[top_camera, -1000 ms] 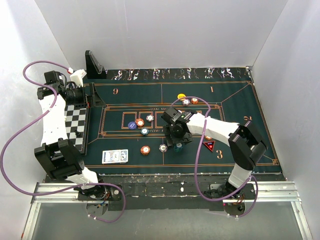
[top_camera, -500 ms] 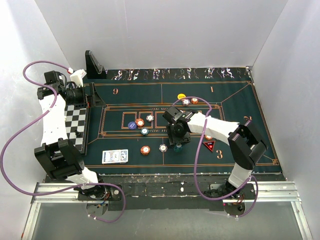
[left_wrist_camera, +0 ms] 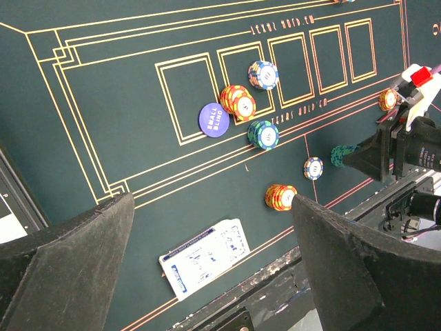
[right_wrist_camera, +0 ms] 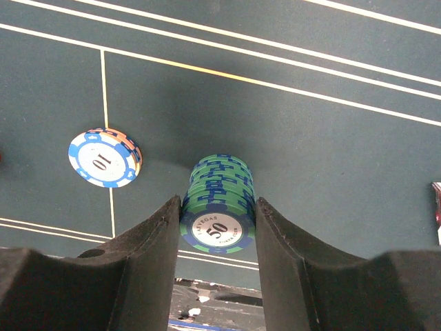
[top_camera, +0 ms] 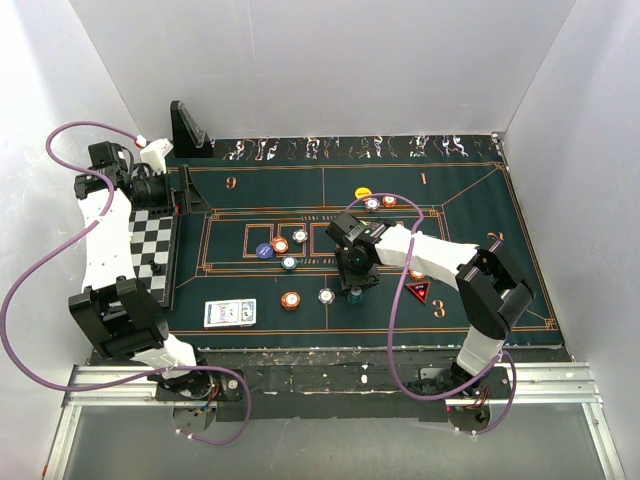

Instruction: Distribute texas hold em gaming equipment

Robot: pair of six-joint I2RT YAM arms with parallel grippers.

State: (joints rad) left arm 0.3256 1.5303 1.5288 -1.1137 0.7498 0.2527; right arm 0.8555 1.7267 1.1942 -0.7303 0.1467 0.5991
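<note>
My left end effector [left_wrist_camera: 212,200] hangs spread wide and holds nothing (the blue-backed cards [left_wrist_camera: 204,258] show between its fingers, lying on the mat [left_wrist_camera: 103,103]). Further right, a white chip [right_wrist_camera: 103,160] lies just left of the green-and-blue chip stack [right_wrist_camera: 219,181], which my right end effector [right_wrist_camera: 219,201] pinches from both sides. A second ago those fingers stood wider

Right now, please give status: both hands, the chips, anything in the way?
Left hand open, empty. Right hand shut on green chip stack. 10 chip beside, apart.
</note>
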